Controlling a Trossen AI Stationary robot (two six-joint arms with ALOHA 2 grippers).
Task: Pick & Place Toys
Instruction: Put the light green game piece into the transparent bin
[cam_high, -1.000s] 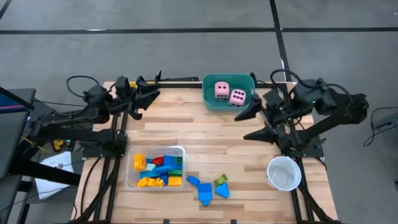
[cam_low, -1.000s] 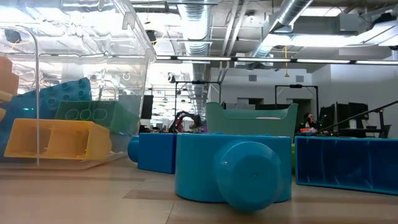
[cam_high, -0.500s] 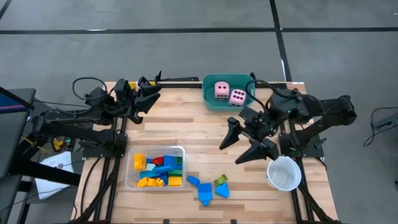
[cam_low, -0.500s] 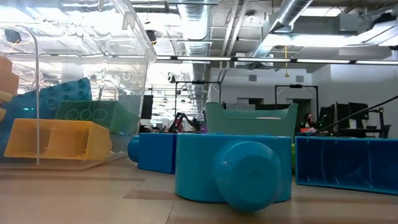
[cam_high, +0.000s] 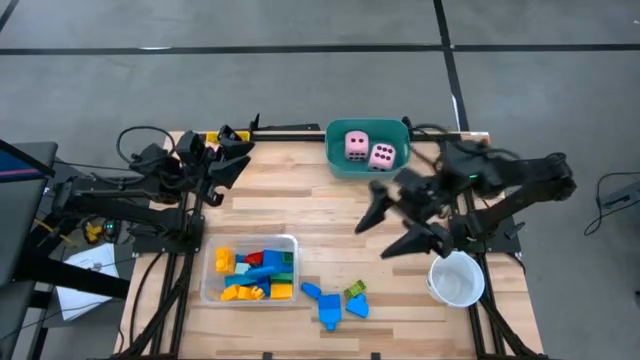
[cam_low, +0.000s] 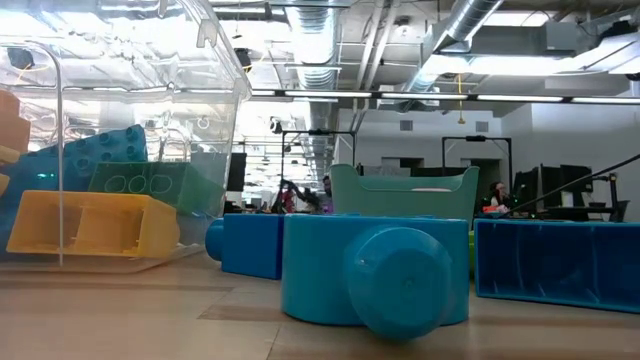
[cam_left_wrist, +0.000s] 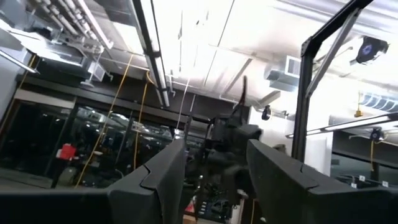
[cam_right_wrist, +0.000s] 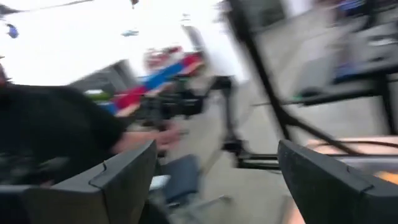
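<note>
Wood table (cam_high: 300, 215): your right gripper (cam_high: 395, 230) hangs spread, empty, mid-table; left gripper (cam_high: 228, 165) parted, idle at rear. Drop straight over loose blue blocks (cam_high: 330, 305), square up b4 closing.

R end effector (cam_high: 393, 229) open over mid-table; L end effector (cam_high: 226, 166) (far-left edge) part open, empty.

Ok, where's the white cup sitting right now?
In the high view the white cup stands near the table's front right corner, just in front of the right end effector, with the loose blue blocks off to its left.
</note>
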